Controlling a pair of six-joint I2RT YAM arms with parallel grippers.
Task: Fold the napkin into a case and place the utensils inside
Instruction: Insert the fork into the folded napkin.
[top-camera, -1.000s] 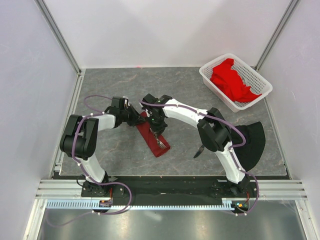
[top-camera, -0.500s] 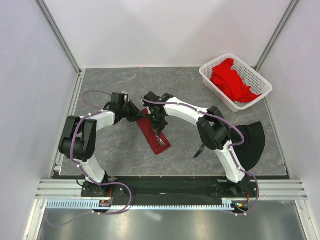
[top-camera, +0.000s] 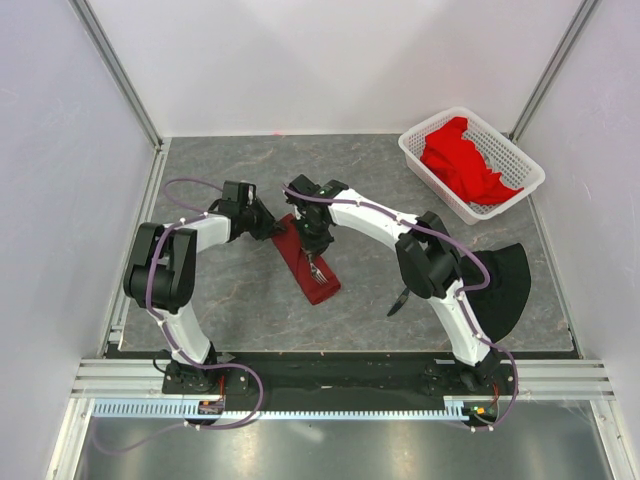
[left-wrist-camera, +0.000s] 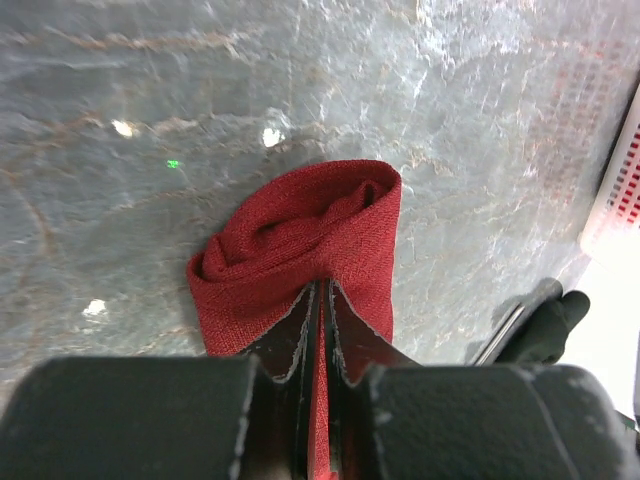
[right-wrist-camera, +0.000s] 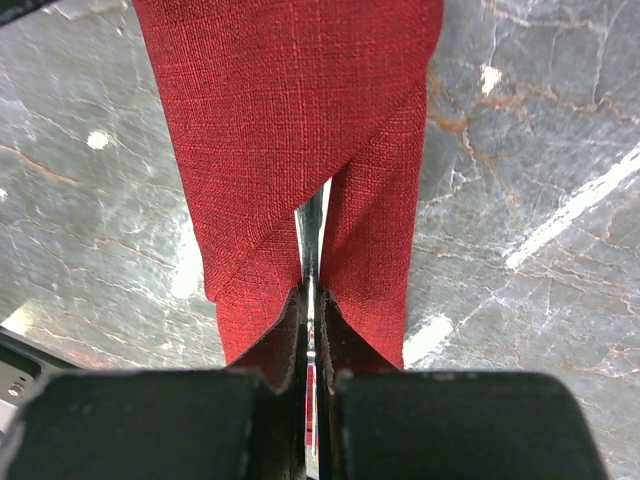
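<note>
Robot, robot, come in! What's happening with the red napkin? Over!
Left gripper shut on case end. Right gripper shut on fork, fork in the case's fold. Basket far off, not in the way.

The left gripper (left-wrist-camera: 322, 330) has its jaws pressed together on a fold of the maroon case (left-wrist-camera: 300, 240), whose rolled far end gapes open on the grey marble tabletop (left-wrist-camera: 150, 100).
</note>
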